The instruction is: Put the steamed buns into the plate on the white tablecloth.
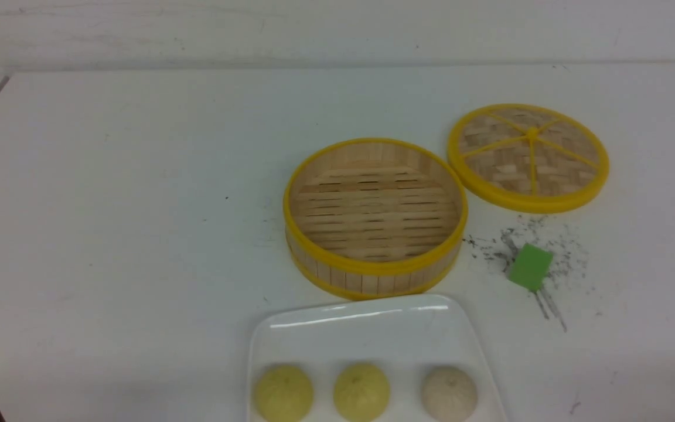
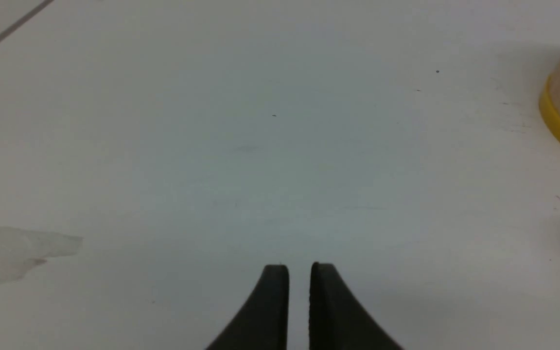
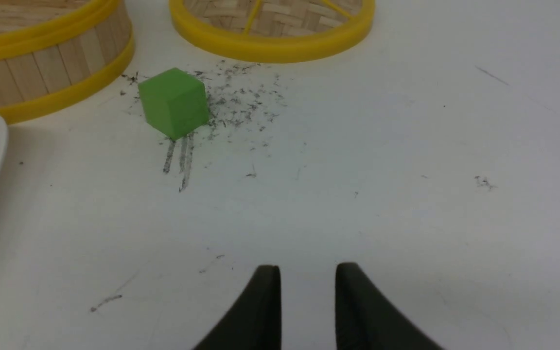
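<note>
Evidently the job looks finished: on the white tablecloth [image 1: 109,234] the plate [image 1: 367,328] at the near edge holds all three steamed buns [image 1: 361,391] in a row, while the steamer basket [image 1: 375,214] behind it sits empty. Both arms hang well apart from the buns, the right gripper [image 3: 307,277] parted and empty, the left gripper [image 2: 299,274] nearly closed, holding nothing.

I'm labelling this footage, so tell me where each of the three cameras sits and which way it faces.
Front: between the arms, facing forward over plate, buns, steamer basket; left gripper barely visible.
Left wrist: faces bare tablecloth; left gripper fingertips show.
Right wrist: faces green cube, lid; right gripper fingertips show.
All share the basket.
</note>
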Controlling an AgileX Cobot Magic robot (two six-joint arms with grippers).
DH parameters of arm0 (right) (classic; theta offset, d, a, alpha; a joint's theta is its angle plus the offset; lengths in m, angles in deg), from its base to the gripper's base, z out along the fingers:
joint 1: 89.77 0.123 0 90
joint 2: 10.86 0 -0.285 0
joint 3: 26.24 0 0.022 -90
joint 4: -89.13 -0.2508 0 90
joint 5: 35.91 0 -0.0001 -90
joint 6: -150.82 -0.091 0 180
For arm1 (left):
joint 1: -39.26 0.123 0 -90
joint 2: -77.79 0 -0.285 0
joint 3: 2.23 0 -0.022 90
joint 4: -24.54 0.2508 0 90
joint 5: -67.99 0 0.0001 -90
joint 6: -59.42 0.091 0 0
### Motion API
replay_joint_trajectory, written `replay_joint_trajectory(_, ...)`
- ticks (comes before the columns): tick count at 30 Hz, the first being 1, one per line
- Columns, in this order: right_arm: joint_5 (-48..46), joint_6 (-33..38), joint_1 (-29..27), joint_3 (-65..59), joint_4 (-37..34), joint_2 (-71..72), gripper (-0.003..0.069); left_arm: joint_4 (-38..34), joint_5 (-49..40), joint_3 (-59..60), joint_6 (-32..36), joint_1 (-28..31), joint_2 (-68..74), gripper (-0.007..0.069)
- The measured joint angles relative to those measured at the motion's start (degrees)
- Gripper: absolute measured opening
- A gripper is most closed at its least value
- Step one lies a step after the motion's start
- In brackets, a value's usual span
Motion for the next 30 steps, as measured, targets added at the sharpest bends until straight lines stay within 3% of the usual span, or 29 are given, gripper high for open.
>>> replay_joint_trajectory(30,0.0,0.0,0.0,0.0,0.0,0.0,0.0211,0.2,0.0,0.0,0.1,0.0,0.0,0.0129)
